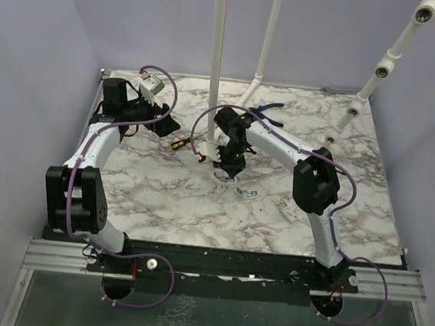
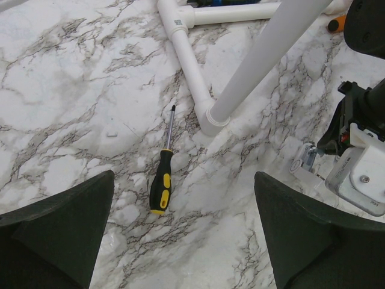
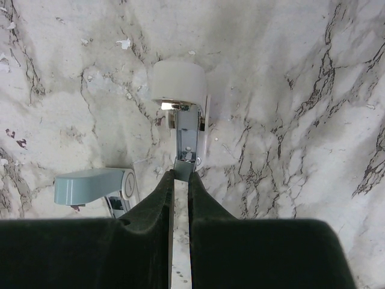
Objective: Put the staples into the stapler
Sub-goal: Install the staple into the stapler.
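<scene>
I've got the right tool (image 3: 181,176) down near the middle of the worktop (image 3: 301,90). Its fingers are squeezed almost together on a small strip of staples at the near end of the stapler's silvery rail. The stapler lies opened up on the marble, with a separate blue-green stapler to the left in my wrist view and the rail pointing away toward a white rounded end. The left tool (image 2: 183,180) hangs over the far left area, fingers spread wide, holding nothing. A yellow-handled screwdriver (image 2: 161,188) lies below it, near the white pipe frame (image 2: 192,78).
</scene>
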You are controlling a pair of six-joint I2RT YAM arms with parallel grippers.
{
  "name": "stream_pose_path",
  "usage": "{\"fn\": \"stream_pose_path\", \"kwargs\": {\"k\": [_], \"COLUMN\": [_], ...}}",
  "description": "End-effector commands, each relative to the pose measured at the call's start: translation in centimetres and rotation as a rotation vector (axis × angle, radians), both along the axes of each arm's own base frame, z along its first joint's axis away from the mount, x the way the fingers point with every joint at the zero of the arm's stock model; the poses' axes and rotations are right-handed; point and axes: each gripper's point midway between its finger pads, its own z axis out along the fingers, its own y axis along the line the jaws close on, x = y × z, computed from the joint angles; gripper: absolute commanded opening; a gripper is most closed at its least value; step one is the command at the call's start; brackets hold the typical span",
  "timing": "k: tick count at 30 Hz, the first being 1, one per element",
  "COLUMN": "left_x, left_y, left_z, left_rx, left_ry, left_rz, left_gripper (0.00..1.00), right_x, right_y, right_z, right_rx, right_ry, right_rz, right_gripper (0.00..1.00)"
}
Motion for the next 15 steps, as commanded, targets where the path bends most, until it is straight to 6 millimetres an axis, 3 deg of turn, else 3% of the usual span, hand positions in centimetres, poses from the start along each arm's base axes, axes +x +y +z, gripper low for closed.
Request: {"fn": "stream_pose_path", "kwargs": {"k": [1,15], "left_x": [-0.6,-0.5], "left_y": [0.1,0.2], "left_z": [0.7,0.4], "left_rx": [-0.009,-0.008], "left_ry": [-0.019,-0.014], "left_rz": [-0.019,-0.017], "left_gripper": [0.99,0.99], "right_x": [-0.6,-0.5], "right_y": [0.3,0.1], "right_z": [0.1,-1.3], "right_rx": [0.019,0.000], "right_ry": [0.039,0.043], "right_rz": [0.020,0.014], "right_gripper": [0.05,0.05]}}
